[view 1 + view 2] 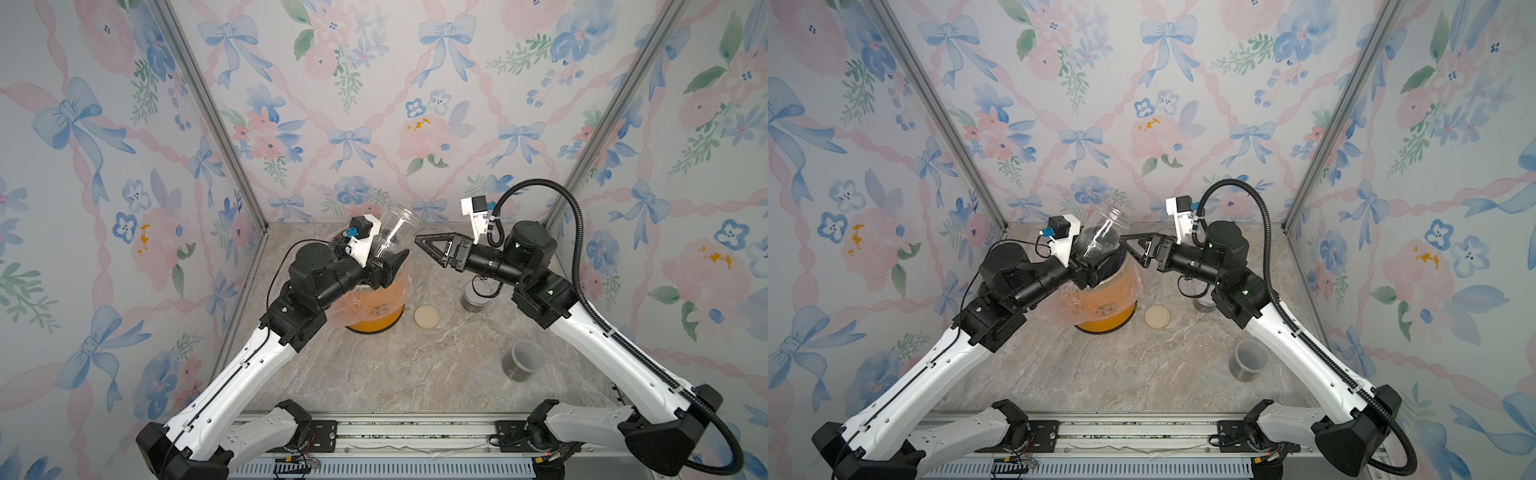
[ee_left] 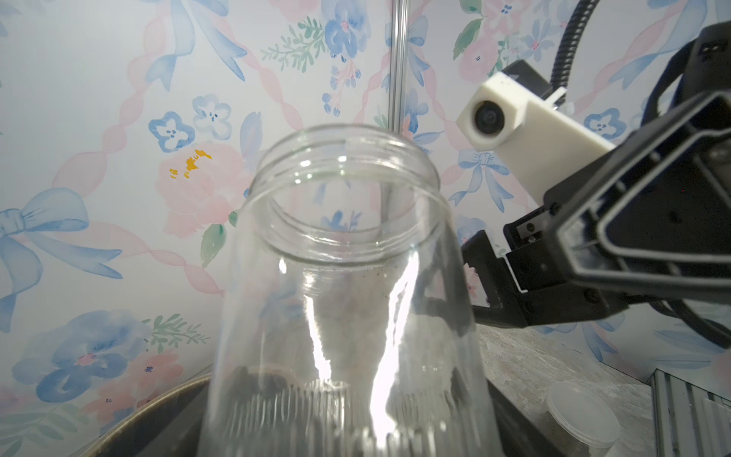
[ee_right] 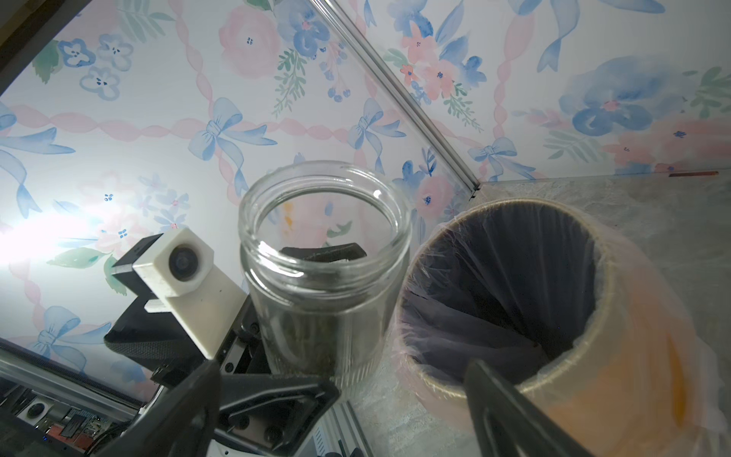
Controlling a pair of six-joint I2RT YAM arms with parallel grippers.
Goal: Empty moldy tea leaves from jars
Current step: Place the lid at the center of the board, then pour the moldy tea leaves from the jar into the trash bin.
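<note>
Right wrist: jar (image 3: 324,285) tilted, mouth tipped sideways

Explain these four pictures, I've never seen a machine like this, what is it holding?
Two robot arms stand at a stone-patterned table. Two pictures look down from overhead, side by side; the other two come from cameras on the arms' wrists. The left tool is shut on an open clear jar, mouth tipped sideways, near an orange lined bin; dark tea leaves sit at its bottom. The right tool is open, empty, close by. On the table lie a beige lid, a grey-lidded jar and another jar half hidden under the right arm.
</note>
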